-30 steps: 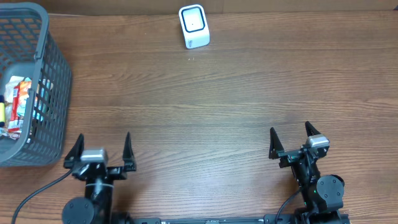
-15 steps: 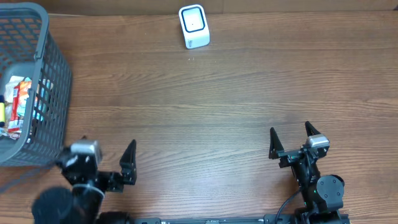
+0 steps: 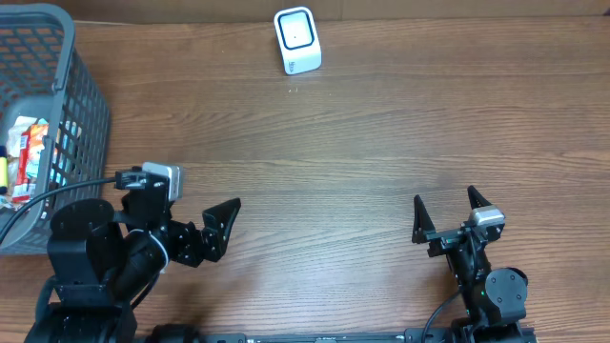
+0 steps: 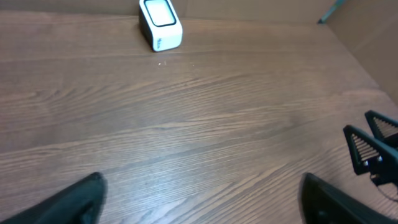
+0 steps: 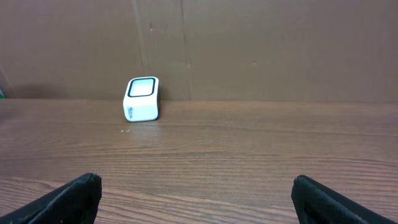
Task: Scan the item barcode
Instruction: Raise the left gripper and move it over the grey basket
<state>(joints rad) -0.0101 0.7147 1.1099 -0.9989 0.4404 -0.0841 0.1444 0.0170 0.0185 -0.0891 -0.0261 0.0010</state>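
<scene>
The scanner (image 3: pixel 297 40) is a small white box with a dark-rimmed window on its top. It stands at the far side of the table (image 3: pixel 334 143), well apart from both my grippers. The red and white packet (image 3: pixel 30 152) lies inside the grey basket (image 3: pixel 81 124) at the far left of the table. A yellow thing (image 3: pixel 3 173) is with it at the picture's edge, and a blue thing (image 3: pixel 65 152) shows behind the mesh. The print on them is too small to read.

My left gripper (image 4: pixel 202 183) is near the basket, on its right side. The arm is turned so that the fingers point to the right over the table. The jaws stand wide apart and there is nothing between them. My right gripper (image 3: pixel 444 203) is near the front edge on the right and points toward the far side. It is also spread wide and holds nothing.
</scene>
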